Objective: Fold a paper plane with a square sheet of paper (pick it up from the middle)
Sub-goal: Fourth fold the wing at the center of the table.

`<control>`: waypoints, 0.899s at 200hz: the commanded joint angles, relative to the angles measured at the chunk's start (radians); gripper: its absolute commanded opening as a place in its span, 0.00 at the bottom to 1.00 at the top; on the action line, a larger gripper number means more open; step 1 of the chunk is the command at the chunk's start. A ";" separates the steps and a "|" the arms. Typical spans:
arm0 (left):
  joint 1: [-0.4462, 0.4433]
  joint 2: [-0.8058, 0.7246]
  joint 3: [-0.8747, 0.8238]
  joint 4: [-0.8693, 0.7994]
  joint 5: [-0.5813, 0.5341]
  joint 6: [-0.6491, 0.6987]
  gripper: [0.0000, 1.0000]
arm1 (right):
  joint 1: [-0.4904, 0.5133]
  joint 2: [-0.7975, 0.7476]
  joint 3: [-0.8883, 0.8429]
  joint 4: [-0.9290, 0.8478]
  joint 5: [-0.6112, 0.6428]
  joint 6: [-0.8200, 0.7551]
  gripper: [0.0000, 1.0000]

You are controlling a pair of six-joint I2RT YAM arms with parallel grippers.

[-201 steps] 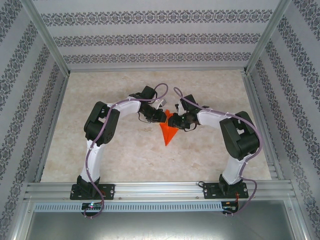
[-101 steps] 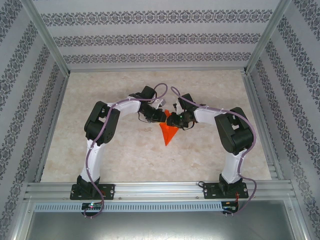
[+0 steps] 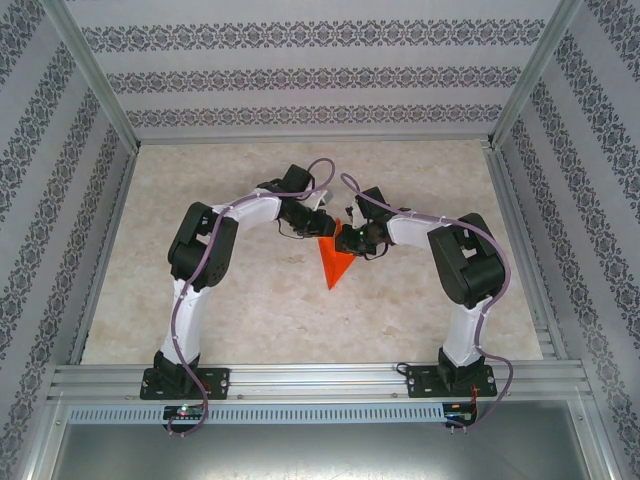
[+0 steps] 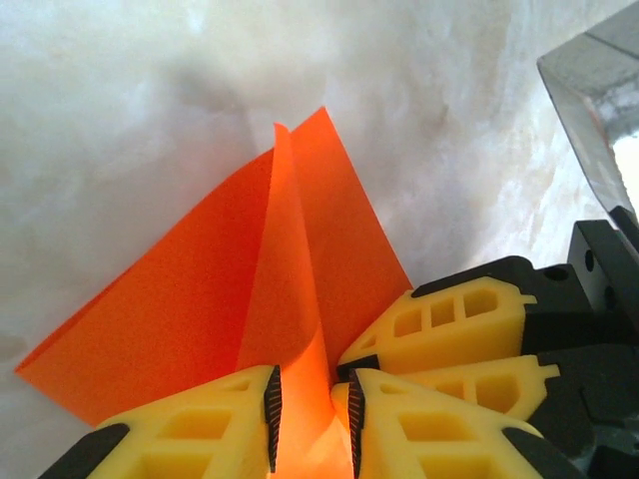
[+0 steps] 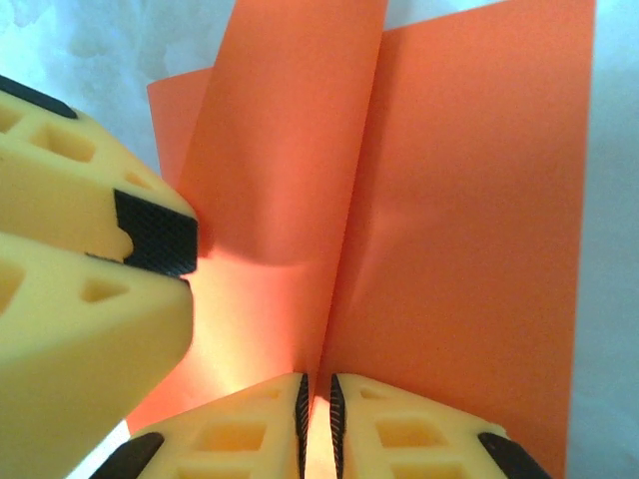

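The orange-red paper (image 3: 333, 262) lies mid-table, folded into a pointed wedge with its tip toward the arm bases. Its centre crease stands up as a ridge (image 4: 290, 249). My right gripper (image 5: 317, 409) is shut on that raised crease at the wide far end, and the paper's flat wing (image 5: 469, 230) spreads to its right. My left gripper (image 4: 310, 404) straddles the same ridge from the other side with its jaws a little apart, the paper passing loosely between them. In the top view the left gripper (image 3: 321, 228) and right gripper (image 3: 341, 238) meet nose to nose over the paper's far end.
The marble-patterned tabletop (image 3: 230, 300) is bare around the paper. Patterned walls and aluminium rails (image 3: 310, 378) enclose the work area. The right gripper's yellow fingers (image 4: 459, 319) press close beside my left fingers.
The right gripper has lowered slightly onto the paper's far end. The left gripper has shifted slightly toward the far side. The paper's tip stays in place.
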 commanded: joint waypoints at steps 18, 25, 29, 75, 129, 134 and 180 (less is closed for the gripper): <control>0.015 -0.157 -0.032 -0.051 -0.106 0.001 0.32 | 0.011 0.049 -0.024 -0.030 0.046 -0.015 0.17; 0.015 -0.188 -0.053 -0.052 -0.127 0.000 0.33 | 0.012 0.051 -0.024 -0.030 0.046 -0.014 0.18; 0.015 -0.201 -0.067 -0.053 -0.140 -0.005 0.33 | 0.013 0.051 -0.024 -0.029 0.046 -0.014 0.18; -0.015 -0.325 -0.288 0.050 -0.129 -0.097 0.36 | 0.015 0.053 -0.025 -0.025 0.045 -0.007 0.18; -0.107 -0.370 -0.441 0.211 -0.098 -0.199 0.38 | 0.021 0.053 -0.017 -0.032 0.042 -0.001 0.17; -0.114 -0.365 -0.444 0.223 -0.095 -0.205 0.38 | 0.021 0.054 -0.015 -0.033 0.042 -0.001 0.17; -0.163 -0.320 -0.451 0.252 -0.136 -0.234 0.39 | 0.023 0.056 -0.012 -0.038 0.042 0.003 0.17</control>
